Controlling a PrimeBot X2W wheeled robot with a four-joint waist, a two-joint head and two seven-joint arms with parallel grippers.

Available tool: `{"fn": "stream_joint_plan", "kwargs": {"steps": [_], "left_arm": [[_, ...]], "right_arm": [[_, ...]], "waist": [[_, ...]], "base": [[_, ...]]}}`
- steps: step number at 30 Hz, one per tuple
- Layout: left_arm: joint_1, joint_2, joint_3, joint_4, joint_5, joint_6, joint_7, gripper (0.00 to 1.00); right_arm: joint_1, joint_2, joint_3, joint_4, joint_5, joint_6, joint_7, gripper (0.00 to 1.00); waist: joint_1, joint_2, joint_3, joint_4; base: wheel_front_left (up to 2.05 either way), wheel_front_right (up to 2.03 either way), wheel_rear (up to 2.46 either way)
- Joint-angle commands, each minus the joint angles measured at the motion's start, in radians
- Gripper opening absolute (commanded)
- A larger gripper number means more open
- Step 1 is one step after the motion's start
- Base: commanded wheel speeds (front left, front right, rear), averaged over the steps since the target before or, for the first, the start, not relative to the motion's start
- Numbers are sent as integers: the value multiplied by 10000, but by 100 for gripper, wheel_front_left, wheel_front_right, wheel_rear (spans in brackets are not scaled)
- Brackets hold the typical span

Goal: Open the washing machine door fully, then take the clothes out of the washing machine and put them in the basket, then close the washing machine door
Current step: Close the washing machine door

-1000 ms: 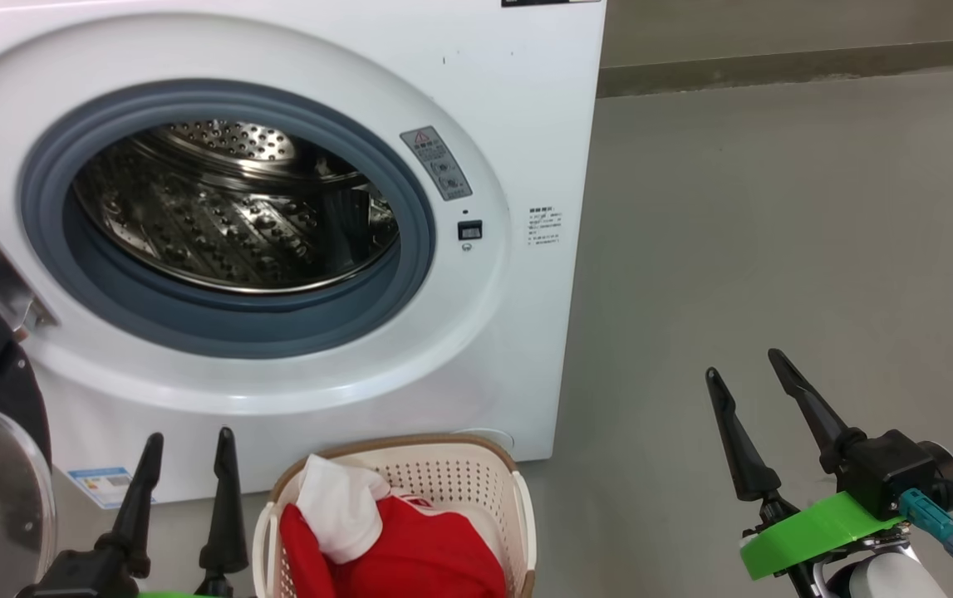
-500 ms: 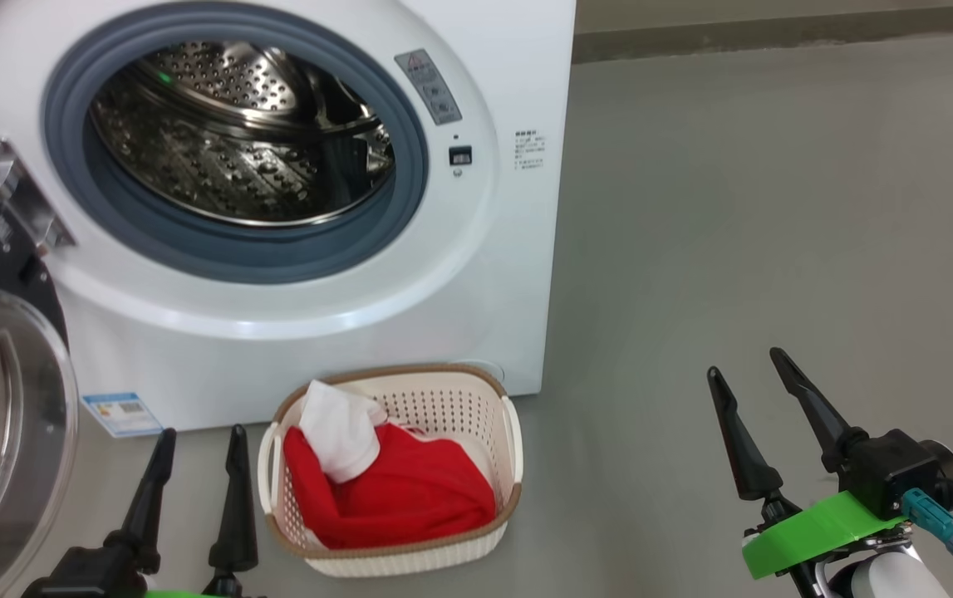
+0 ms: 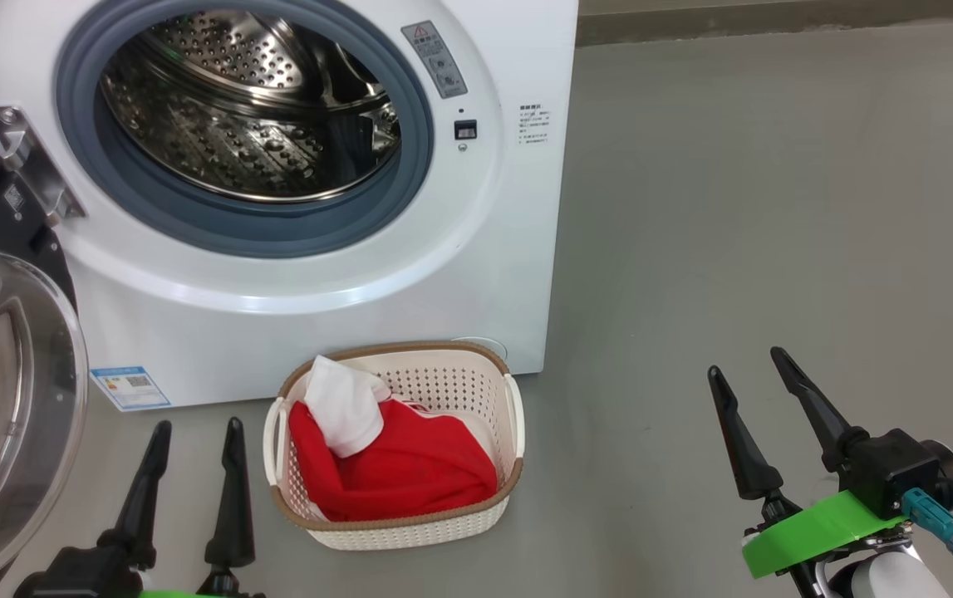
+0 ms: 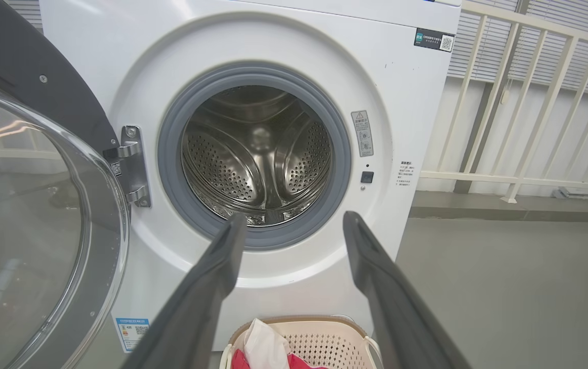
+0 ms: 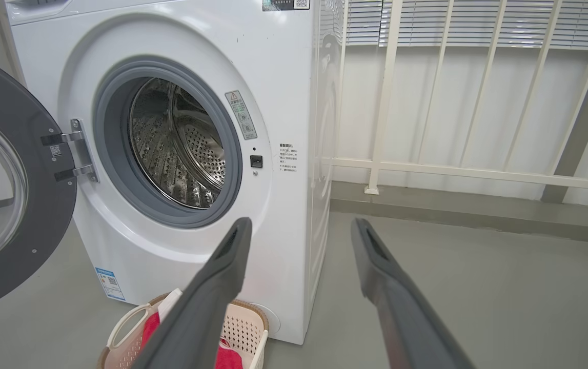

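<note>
Left gripper (image 3: 198, 423) and right gripper (image 3: 744, 361) hover either side of the basket (image 3: 410, 534), both pointing toward the washing machine (image 3: 509, 249), jaws wide and empty

Washer (image 3: 318, 274) door (image 3: 2, 390) hanging wide open on its left, red-and-white clothes (image 3: 410, 473) heaped in the cream basket (image 3: 410, 536) just in front.

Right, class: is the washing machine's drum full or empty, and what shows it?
Empty, as far as seen: bare perforated steel inside the drum; the red clothes lie in the basket.
</note>
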Motion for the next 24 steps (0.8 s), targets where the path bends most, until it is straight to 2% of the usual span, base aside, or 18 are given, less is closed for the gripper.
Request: {"fn": "stream_joint_plan", "kwargs": {"steps": [1,12,24], "left_arm": [[-231,137,303,-312,-31,3,-86,100],[-265,143,348,-383,-25,105,-116,100],[-57,180,424,-866,59,503,-17,100]], "right_arm": [[-187,-67,162,-282,-126,62,-63,100],[-295,-4,320,-278,-155,62,-63,100],[-550,93,745,-290,-118,62,-63,100]], "waist": [[0,0,13,4],[0,0,-35,112],[0,0,25,1054]], "base": [[0,0,0],[0,0,0],[0,0,0]]}}
